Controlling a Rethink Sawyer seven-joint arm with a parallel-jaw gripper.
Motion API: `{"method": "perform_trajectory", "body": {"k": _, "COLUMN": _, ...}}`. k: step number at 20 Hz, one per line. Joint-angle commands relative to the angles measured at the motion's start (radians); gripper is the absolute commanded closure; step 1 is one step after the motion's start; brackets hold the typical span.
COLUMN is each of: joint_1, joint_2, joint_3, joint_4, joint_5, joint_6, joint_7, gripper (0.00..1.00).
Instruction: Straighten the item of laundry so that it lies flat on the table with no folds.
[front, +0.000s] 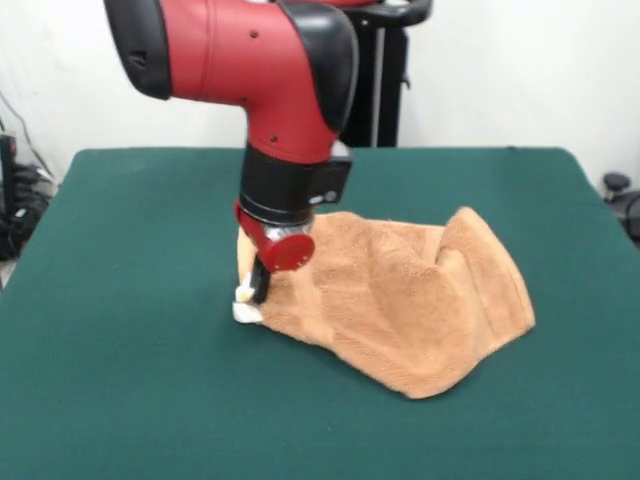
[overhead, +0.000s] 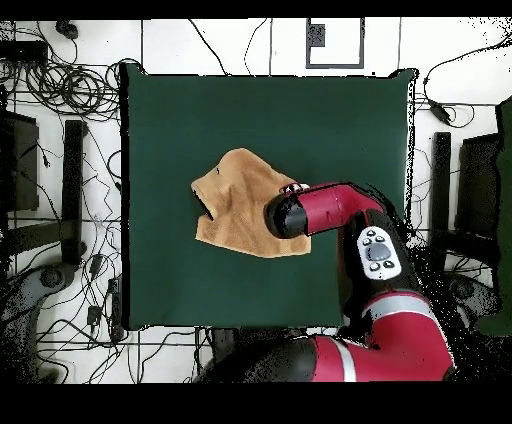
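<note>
Front view: red and black arm (front: 270, 90) comes down from top left. Its claw (front: 250, 296) sits at the towel's (front: 400, 300) left corner, low on the green desk (front: 120, 380). Dark finger and pale pads are closed narrow on the towel corner; a bit of cloth rises between them. Towel is orange-tan, rumpled, w/ a raised hump toward its right side and a deep crease mid-cloth. Its near edge lies on the desk.

Overhead view: towel (overhead: 235, 205) lies approx. mid-desk (overhead: 170, 110), shaped like an uneven wedge. Arm's wrist (overhead: 300, 212) covers the towel's right corner, so the claw itself is hidden from above. This view shows the arm's elbow w/ button panel (overhead: 377, 250) just inside the desk's right edge, plus cables (overhead: 60, 80) on the floor at left; front view shows some cables too, but not the button panel.
</note>
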Motion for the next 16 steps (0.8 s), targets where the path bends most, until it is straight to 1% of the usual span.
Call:
{"method": "perform_trajectory", "body": {"k": 1, "joint_1": -0.079, "joint_2": 0.027, "joint_3": 0.034, "joint_4": 0.187, "joint_5": -0.129, "joint_6": -0.026, "joint_7": -0.338, "gripper": 1.0}}
{"method": "perform_trajectory", "body": {"k": 4, "joint_1": -0.093, "joint_2": 0.01, "joint_3": 0.03, "joint_4": 0.214, "joint_5": -0.159, "joint_6": -0.039, "joint_7": -0.333, "gripper": 1.0}}
{"method": "perform_trajectory", "body": {"k": 8, "joint_1": -0.112, "joint_2": -0.035, "joint_3": 0.027, "joint_4": 0.267, "joint_5": -0.195, "joint_6": -0.046, "joint_7": -0.325, "gripper": 1.0}}
{"method": "perform_trajectory", "body": {"k": 10, "joint_1": -0.118, "joint_2": -0.035, "joint_3": 0.032, "joint_4": 0.277, "joint_5": -0.211, "joint_6": -0.062, "joint_7": -0.302, "gripper": 1.0}}
{"method": "perform_trajectory", "body": {"k": 12, "joint_1": -0.077, "joint_2": 0.0, "joint_3": 0.01, "joint_4": 0.244, "joint_5": -0.239, "joint_6": -0.083, "joint_7": -0.228, "gripper": 1.0}}
{"method": "perform_trajectory", "body": {"k": 16, "joint_1": 0.006, "joint_2": 0.04, "joint_3": -0.021, "joint_4": 0.209, "joint_5": -0.249, "joint_6": -0.093, "joint_7": -0.094, "gripper": 1.0}}
